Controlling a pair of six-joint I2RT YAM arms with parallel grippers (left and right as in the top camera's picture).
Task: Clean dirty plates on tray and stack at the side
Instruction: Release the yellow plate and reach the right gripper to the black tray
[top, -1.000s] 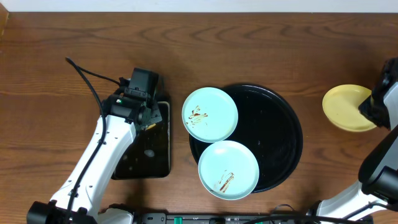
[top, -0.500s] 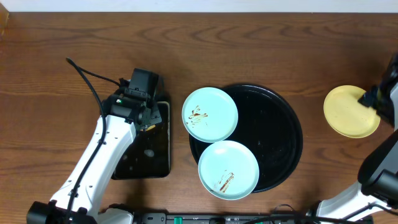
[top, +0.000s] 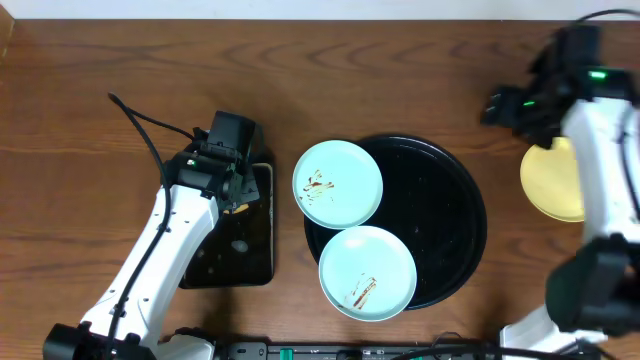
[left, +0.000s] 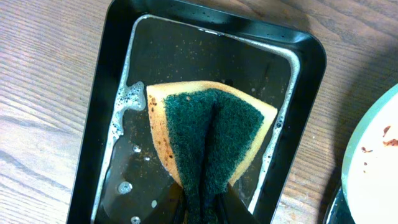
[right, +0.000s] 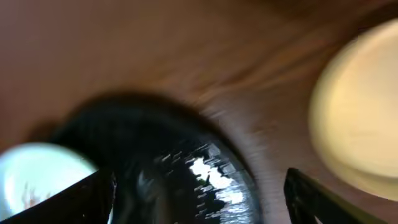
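the left pincer (left: 205, 202) is pinching a folded sponge (left: 208, 134), green side up, over the soapy water in the small tray (top: 250, 250). the right pincer (top: 503, 106) is spread and holds nothing. it hangs over the table near the far right edge of the round tray (top: 445, 215). the yellow plate (top: 548, 185) lies on the table to the right, well apart from the tray and partly hidden by the right arm. two blue plates are not yet cleaned: one (top: 338, 184) sits across the tray's upper left rim and the other (top: 367, 272) across its lower left rim, both smeared brown. the step in hand looks like fetching the next plate. the right pincer should take a blue plate by its free edge, away from the smear, and hold it level and firm. the sponge should come in wet but not dripping and press flat across the sauce. lift the plate clear of its neighbour, since the two sit just beside each other.
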